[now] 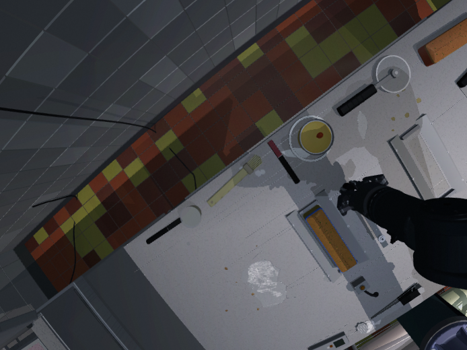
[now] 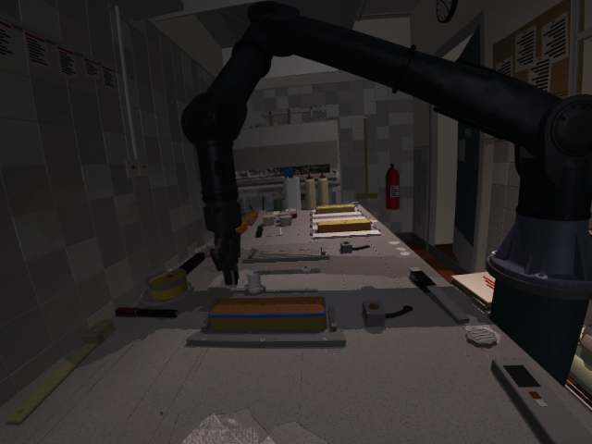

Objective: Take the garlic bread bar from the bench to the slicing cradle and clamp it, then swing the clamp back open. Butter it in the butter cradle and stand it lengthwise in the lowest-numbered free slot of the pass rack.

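The clamp bar behind the slicing cradle is partly hidden by my arm from above; it lies swung back, away from the bread, with a pale knob at its near end. The garlic bread bar, orange-brown with a blue line along its side, lies lengthwise in the slicing cradle. The pass rack stands further down the bench with bars in two slots. My gripper points down at the clamp's handle end and is closed on it.
Along the wall side lie a pan of butter, a red-handled knife, a pastry brush and a pizza wheel. A second cradle lies beyond my arm. A small lever block sits right of the slicing cradle.
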Robot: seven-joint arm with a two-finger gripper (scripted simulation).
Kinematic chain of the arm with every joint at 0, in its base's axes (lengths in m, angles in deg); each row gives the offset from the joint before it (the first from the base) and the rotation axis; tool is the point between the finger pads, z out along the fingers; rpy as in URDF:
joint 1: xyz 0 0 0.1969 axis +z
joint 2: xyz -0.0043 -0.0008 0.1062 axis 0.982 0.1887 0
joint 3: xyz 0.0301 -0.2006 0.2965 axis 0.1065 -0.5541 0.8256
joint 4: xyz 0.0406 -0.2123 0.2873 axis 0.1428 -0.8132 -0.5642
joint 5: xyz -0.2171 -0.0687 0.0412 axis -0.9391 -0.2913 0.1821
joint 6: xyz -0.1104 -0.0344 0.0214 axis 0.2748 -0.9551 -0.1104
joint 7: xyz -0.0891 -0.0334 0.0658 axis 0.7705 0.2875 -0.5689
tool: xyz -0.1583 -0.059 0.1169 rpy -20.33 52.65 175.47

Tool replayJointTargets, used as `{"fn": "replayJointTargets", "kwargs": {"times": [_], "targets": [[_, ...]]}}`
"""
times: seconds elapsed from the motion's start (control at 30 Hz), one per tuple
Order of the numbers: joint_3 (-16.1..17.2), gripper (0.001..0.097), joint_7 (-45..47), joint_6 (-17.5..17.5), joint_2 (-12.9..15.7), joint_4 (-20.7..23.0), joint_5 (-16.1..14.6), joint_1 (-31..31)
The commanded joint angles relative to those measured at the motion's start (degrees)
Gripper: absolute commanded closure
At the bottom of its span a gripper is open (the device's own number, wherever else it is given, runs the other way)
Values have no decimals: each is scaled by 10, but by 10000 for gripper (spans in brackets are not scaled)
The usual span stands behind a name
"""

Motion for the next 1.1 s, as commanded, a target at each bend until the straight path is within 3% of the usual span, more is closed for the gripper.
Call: {"fn": "replayJointTargets", "kwargs": {"times": [0.0,0.3,1.07], "targets": [[0,681,0,0,-1,0,0,0],[0,501,0,0,-1,0,0,0],[4,501,4,-4,-5,1,6,-1]]}}
